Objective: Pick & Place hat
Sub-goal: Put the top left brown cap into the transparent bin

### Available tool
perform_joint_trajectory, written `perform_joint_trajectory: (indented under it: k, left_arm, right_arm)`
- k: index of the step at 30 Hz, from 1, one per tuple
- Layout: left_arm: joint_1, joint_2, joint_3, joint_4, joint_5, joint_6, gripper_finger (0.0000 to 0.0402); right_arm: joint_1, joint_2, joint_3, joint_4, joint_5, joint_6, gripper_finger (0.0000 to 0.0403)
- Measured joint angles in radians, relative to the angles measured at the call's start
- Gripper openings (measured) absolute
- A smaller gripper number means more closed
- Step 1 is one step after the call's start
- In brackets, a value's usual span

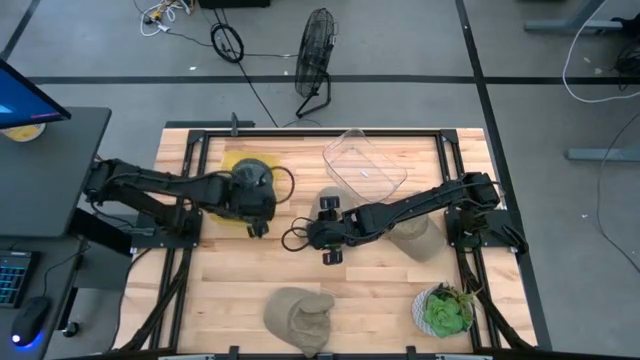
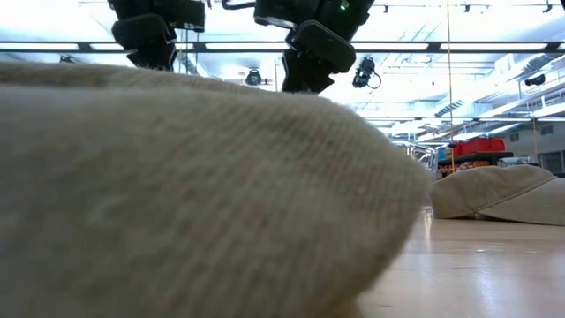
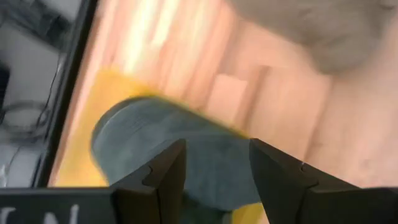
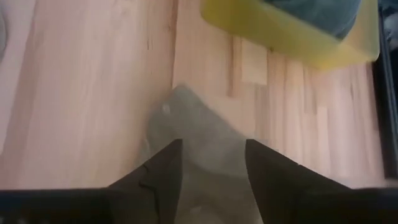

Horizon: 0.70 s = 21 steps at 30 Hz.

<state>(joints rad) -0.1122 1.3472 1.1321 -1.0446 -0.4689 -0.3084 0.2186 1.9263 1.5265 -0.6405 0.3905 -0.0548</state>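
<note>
I see a clear plastic container (image 1: 365, 166) resting at the far middle of the wooden table (image 1: 230, 270), tilted diagonally. A potted green plant (image 1: 445, 310) stands at the near right corner. On the floor beyond the table I note a black fan (image 1: 314, 60) and loose cables (image 1: 225, 42). At the left, a monitor (image 1: 25, 100) sits on a dark desk (image 1: 45, 165), with a keyboard (image 1: 12, 280) and a mouse (image 1: 27, 322) nearer me.

High view: overhead, straight down on the whole table (image 1: 250, 270). Low view: table height, level, pressed close against a beige hat (image 2: 177, 194), also seen from overhead at the near edge. Wrist views: each looks forward past its own fingers, down at the tabletop from well above it.
</note>
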Motion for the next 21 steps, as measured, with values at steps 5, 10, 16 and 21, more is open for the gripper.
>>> perform_joint_trajectory:
  k: [5,10,16,21]
  left_arm:
    - [-0.072,0.000,-0.047,0.090,0.008,0.007,0.0179]
    - [-0.133,0.000,-0.144,0.231,0.010,-0.033,0.0179]
    - [-0.201,0.000,-0.286,0.468,0.010,-0.067,0.0179]
    - [-0.227,0.000,-0.323,0.526,0.008,-0.111,0.0179]
  right_arm:
    - [0.001,0.000,0.000,-0.087,-0.054,0.074,0.0168]
    - [0.001,0.000,-0.018,-0.082,-0.119,0.103,0.0164]
    - [-0.002,0.000,-0.092,-0.002,-0.121,0.100,0.0164]
    - [-0.017,0.001,-0.176,0.099,-0.121,0.073,0.0164]
